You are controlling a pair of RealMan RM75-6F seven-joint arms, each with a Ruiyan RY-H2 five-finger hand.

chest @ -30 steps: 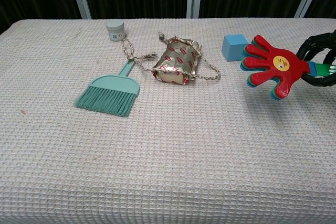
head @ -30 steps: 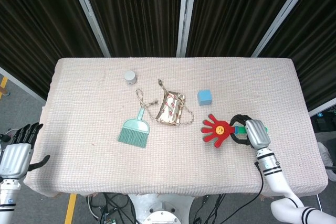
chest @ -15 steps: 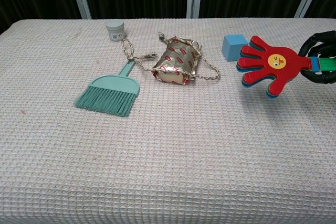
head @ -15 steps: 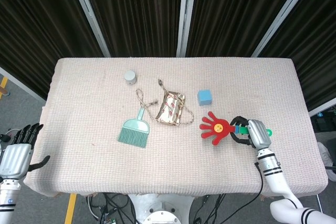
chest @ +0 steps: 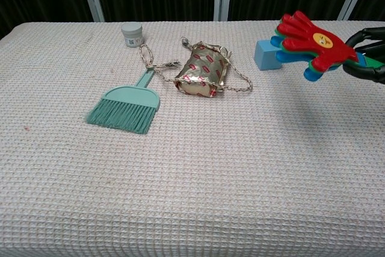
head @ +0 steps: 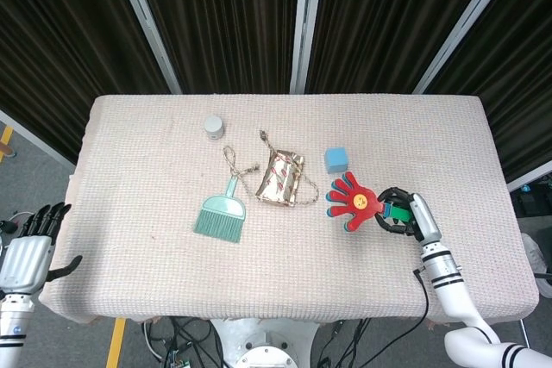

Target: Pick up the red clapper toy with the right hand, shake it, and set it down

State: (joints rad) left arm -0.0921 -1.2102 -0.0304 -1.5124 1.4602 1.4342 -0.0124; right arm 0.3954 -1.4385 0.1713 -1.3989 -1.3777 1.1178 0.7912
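The red clapper toy (head: 353, 202) (chest: 311, 43) is a hand-shaped paddle with a yellow face and blue and green layers under it. My right hand (head: 407, 215) (chest: 368, 55) grips its green handle at the table's right side. The toy is raised off the cloth and tilted, with a shadow beneath it in the chest view. My left hand (head: 28, 252) hangs off the table's left edge with fingers apart and nothing in it; the chest view does not show it.
A blue cube (head: 335, 159) (chest: 267, 55) sits just behind the toy. A shiny pouch with a rope cord (head: 283, 177), a teal hand brush (head: 221, 215) and a small grey jar (head: 214, 127) lie across the middle and back of the cloth-covered table (head: 129, 152).
The right hand has swung the clapper upward and toward the blue cube. In the chest view it rose from mid-height to near the top. The left hand has not moved.
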